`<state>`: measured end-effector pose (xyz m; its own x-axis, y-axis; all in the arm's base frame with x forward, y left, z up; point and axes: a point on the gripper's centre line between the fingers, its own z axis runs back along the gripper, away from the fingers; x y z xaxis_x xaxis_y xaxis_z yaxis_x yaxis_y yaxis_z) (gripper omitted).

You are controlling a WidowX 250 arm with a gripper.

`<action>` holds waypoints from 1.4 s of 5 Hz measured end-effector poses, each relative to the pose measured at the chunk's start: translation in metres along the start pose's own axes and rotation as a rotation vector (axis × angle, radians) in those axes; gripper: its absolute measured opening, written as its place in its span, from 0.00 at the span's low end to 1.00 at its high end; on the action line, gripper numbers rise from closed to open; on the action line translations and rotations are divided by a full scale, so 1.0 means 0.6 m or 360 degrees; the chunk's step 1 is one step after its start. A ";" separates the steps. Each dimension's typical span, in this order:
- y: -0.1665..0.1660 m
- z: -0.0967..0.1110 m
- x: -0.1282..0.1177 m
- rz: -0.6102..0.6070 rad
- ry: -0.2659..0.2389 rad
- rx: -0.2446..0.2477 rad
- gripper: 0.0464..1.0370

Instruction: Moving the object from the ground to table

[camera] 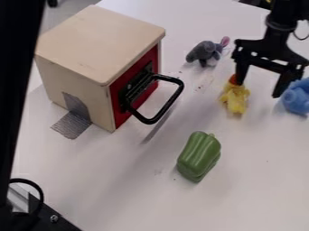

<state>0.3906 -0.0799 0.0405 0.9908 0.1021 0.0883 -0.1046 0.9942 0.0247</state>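
My gripper [259,88] hangs at the upper right with its two fingers wide apart. The left finger comes down by the orange top of a small yellow toy [235,100]; whether they touch, I cannot tell. Beside the right finger, at the right edge, is a blue toy [297,97]. Nothing is held between the fingers. A green toy pepper [199,156] lies on the white table [241,180], below and left of the gripper. Further back, left of the gripper, is a grey plush animal [206,53] with a pink part.
A wooden box [100,45] with a red front and a black handle [173,100] jutting right occupies the upper left. Grey tape [73,124] runs from its side onto the table. A black post [17,67] and a black cable stand along the left edge.
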 end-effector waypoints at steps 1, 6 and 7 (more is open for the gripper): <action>0.017 -0.011 -0.004 0.0020 0.0013 -0.0015 0.96; 0.029 -0.067 -0.010 0.0074 0.0149 -0.0003 0.64; 0.027 -0.060 -0.009 0.0031 0.0124 0.0031 0.36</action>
<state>0.3868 -0.0630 0.0043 0.9922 0.1243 0.0110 -0.1246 0.9913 0.0433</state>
